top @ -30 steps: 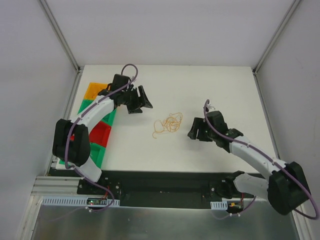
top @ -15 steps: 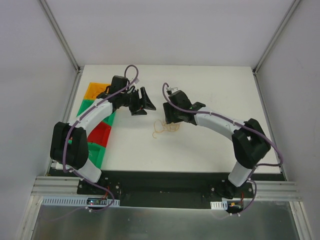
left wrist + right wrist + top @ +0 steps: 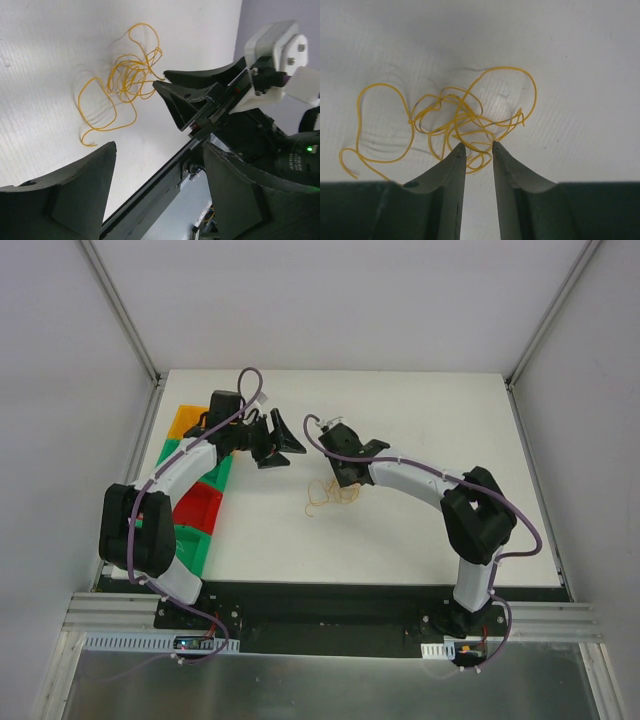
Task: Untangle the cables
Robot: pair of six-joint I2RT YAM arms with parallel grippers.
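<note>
The right fingers (image 3: pixel 461 152) stand a narrow gap apart, tips a little above the worktop (image 3: pixel 580 60) at the near edge of the cables (image 3: pixel 465 112). A few thin loops from the clump lie in the gap between the two tips. The wrist view still shows space on either side of them, so the fingers are not clamped on the strands. The knot itself sits just beyond the tips. One long loop trails well out to one side and ends in a loose tail near that finger's flank. A second loop arches away past the other finger. The strands read yellow-orange, with one duller, greyish stretch inside the knot.

From above, the right fingers (image 3: pixel 347 478) cover the far part of the cables (image 3: pixel 322 500). The rest of the clump shows from under them, on the side toward the arm bases.

The left fingers (image 3: pixel 85 190) are spread wide and empty, raised off the worktop (image 3: pixel 45 60). In their own view the cables (image 3: pixel 125 80) lie well ahead of the gap and touch neither finger. The right fingers (image 3: pixel 172 97) come in from the side and meet the clump's edge. From above, the left fingers (image 3: pixel 283 435) are well apart from the clump, and the coloured bins (image 3: pixel 200 505) lie behind them.
</note>
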